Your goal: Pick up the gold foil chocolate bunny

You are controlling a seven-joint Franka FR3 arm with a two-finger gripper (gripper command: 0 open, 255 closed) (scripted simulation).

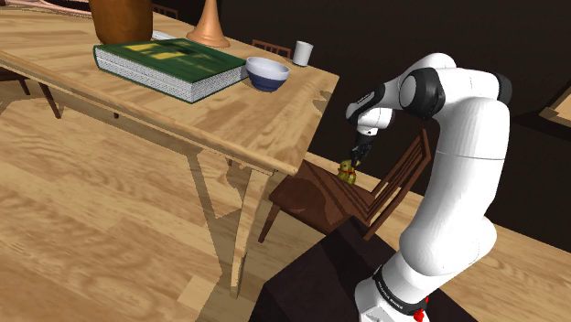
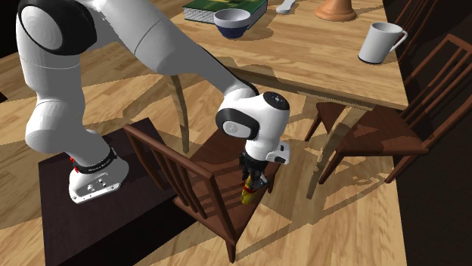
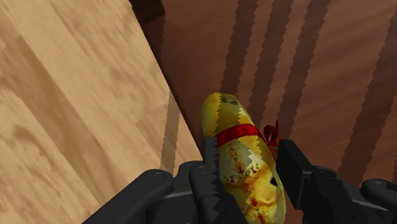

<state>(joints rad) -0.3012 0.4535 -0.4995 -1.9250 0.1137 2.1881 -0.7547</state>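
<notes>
The arm's already over at the chair (image 1: 316, 197), not the table, and the gripper (image 3: 249, 156) is pointing down at the dark seat. The gold foil bunny (image 3: 236, 127) sits right between the fingers, red ribbon round its neck, with its head poking out past the fingertips. In the wrist view the two fingers (image 3: 210, 165) have come in narrow and press on the bunny's sides, one on each flank with no gap showing, so it looks like the grab itself is done.

So the reach and the squeeze are basically ticked off. What's left is the lift. From the shoulder view the bunny (image 1: 346, 171) hangs just under the gripper (image 1: 359, 157) and very close to the seat. Honestly it's hard to say from that angle whether it's already off the wood or still touching it. The second exterior view has the same problem: the bunny (image 2: 247, 195) is tucked below the gripper (image 2: 253, 181), near the seat's front edge, with the plank floor (image 2: 302, 227) beyond it.

Probably needs a straight pull upward, well clear of the seat, before the pick counts as done.
</notes>
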